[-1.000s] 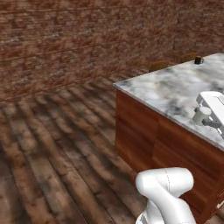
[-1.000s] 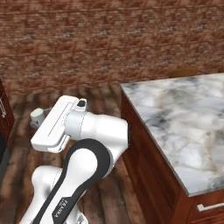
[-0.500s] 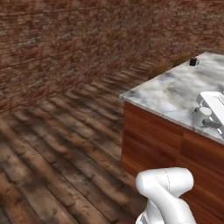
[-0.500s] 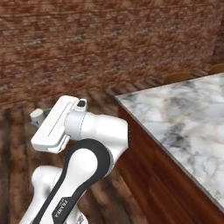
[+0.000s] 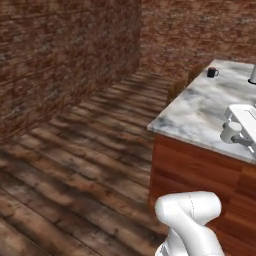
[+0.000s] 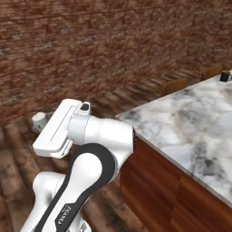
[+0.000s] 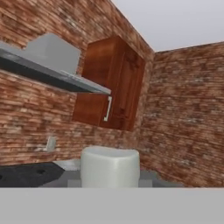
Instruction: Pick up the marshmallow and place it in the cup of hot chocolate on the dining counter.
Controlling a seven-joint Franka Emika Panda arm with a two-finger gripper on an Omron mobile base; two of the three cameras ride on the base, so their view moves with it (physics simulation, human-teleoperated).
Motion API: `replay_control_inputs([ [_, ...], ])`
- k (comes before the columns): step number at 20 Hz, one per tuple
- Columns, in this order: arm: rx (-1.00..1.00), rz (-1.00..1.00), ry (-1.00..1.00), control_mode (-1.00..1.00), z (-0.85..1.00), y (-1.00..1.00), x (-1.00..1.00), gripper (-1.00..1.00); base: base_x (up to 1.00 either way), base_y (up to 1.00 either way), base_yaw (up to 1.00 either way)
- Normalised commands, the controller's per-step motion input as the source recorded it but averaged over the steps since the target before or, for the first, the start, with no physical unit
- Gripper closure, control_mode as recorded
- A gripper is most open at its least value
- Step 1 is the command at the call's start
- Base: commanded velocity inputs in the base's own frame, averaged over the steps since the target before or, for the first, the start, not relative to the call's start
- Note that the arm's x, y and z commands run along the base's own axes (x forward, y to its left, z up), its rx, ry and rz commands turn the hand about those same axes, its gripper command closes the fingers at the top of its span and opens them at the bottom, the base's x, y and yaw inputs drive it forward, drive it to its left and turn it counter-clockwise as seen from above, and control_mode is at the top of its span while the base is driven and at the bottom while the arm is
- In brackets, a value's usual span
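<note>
Close before the hand camera sits the marshmallow (image 7: 109, 168), a pale grey-white block, with my gripper (image 7: 109, 183) shut on it; the fingertips are hidden behind it. The hand points at a brick wall, away from the dining counter. The dining counter (image 5: 200, 112) (image 6: 195, 122) has a veined marble top over reddish wood. The cup of hot chocolate (image 5: 212, 72) (image 6: 224, 76), small and dark, stands at the counter's far end, a long way from my arm.
Brick walls surround a dark plank floor (image 5: 75, 165). Wooden chair backs (image 5: 177, 89) (image 6: 174, 86) stand along the counter's far side. A white roll (image 5: 252, 74) stands near the cup. A wood wall cabinet (image 7: 111, 83), grey hood (image 7: 48, 61) and dark stovetop (image 7: 26, 173) lie ahead of the hand.
The whole picture has shifted in both base views, so the base has moved: the counter now lies further right and the cup has come into the right base view. The arm's pose is unchanged.
</note>
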Motion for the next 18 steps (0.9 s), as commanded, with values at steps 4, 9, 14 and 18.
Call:
replay_control_inputs([
  [4, 0.00, 0.00, 0.00, 1.00, 0.00, 0.00, 0.00, 1.00, 0.91, 1.00, -0.39],
  [9, 0.00, 0.00, 0.00, 1.00, 0.00, 0.00, 0.00, 1.00, 0.86, 1.00, -0.39],
  [14, 0.00, 0.00, 0.00, 1.00, 0.00, 0.00, 0.00, 1.00, 0.84, 1.00, -0.38],
  [18, 0.00, 0.00, 0.00, 1.00, 0.00, 0.00, 0.00, 1.00, 0.86, 1.00, -0.39],
])
